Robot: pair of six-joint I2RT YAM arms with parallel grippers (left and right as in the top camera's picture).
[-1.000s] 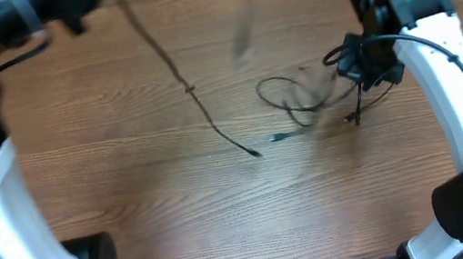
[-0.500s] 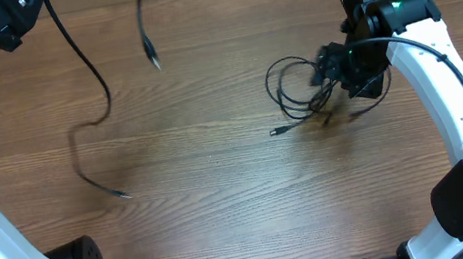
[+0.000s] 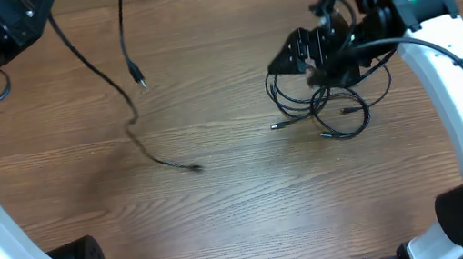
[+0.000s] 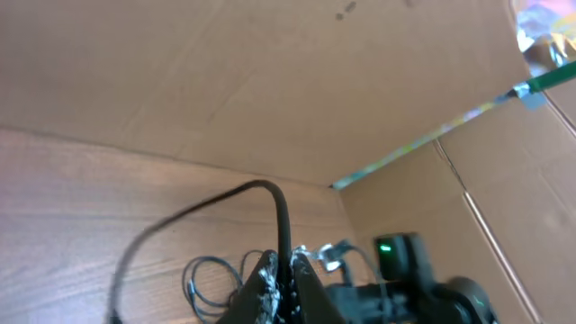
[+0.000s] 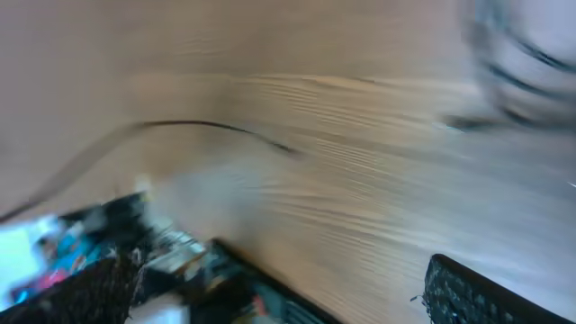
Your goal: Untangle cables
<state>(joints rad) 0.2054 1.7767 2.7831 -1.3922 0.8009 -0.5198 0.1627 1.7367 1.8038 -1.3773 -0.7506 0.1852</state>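
Note:
My left gripper (image 3: 37,10) is raised at the far left corner and shut on one black cable (image 3: 104,79). That cable dangles to the table, its end lying at the left middle, and its other plug end (image 3: 142,81) hangs free. In the left wrist view the fingers (image 4: 268,286) pinch this cable (image 4: 283,220). The remaining cables (image 3: 331,104) lie as a looped tangle on the right of the table. Just above that tangle my right gripper (image 3: 301,53) stands open. The blurred right wrist view shows its fingers (image 5: 472,295) wide apart with nothing between them.
The wooden table (image 3: 244,210) fills the overhead view. A brown cardboard wall (image 4: 297,81) stands behind it. The right arm's white link (image 3: 455,87) and its thicker black wire run along the right side. The left arm's white link (image 3: 1,247) stands at the front left.
My right gripper has opened, let go of the tangle and lifted and moved to the left. The left arm has carried one cable clear of the tangle to the left.

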